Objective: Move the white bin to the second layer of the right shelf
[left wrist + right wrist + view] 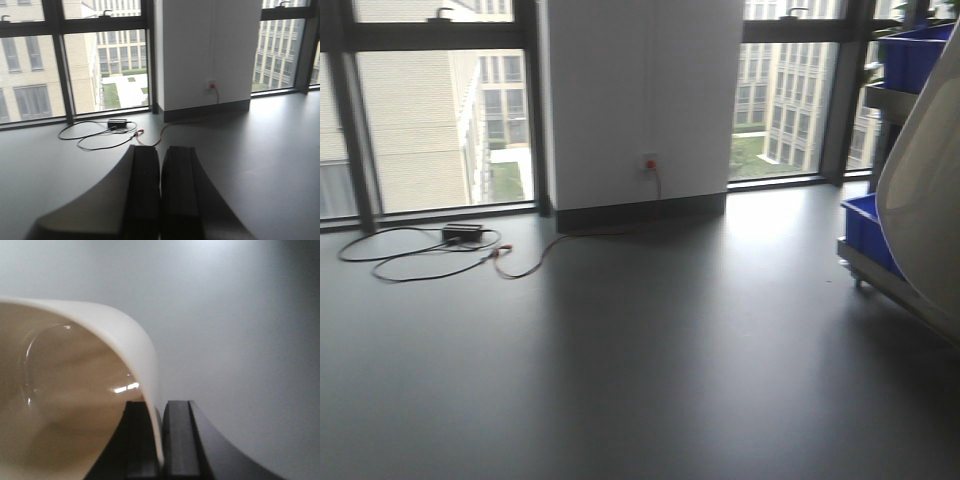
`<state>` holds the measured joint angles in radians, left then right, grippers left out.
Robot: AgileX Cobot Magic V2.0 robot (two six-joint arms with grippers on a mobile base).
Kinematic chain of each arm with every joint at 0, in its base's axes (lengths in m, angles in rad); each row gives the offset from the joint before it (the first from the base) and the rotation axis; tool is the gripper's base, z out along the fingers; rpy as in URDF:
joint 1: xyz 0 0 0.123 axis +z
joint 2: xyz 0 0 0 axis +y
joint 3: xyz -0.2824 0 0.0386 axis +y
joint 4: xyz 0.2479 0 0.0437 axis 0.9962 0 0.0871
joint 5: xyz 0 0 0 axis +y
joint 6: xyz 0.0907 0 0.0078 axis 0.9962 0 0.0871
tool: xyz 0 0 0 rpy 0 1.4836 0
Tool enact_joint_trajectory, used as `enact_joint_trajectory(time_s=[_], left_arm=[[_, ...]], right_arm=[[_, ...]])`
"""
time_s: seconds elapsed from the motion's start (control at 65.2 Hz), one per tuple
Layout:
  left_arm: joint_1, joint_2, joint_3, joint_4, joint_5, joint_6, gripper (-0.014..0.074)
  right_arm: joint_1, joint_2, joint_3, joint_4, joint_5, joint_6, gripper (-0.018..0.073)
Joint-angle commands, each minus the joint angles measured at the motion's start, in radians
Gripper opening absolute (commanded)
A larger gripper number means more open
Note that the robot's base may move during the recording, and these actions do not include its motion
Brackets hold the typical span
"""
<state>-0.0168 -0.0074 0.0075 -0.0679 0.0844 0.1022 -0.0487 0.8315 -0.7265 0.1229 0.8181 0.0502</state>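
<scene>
Our right hand [161, 410] pinches one thin wall of the white bin [925, 190], which hangs in the air near the shelf [872, 272] holding blue crates [912, 52]. Our left hand [161, 155] is clenched and empty. Gripped by one edge, the glossy bin may swing, slip, or strike the shelf.
</scene>
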Motion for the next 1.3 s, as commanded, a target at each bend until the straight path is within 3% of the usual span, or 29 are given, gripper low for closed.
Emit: enact_joint_trajectory(time_s=[0.0, 1.288], left_arm=[[0.000, -0.013, 0.037, -0.006, -0.084, -0.003, 0.0085], [0.000, -0.013, 0.037, -0.006, -0.084, -0.003, 0.0085]], right_arm=[[-0.005, -0.006, -0.028, 0.007, -0.073, -0.004, 0.0053], [-0.005, -0.006, -0.028, 0.007, -0.073, -0.004, 0.0053]])
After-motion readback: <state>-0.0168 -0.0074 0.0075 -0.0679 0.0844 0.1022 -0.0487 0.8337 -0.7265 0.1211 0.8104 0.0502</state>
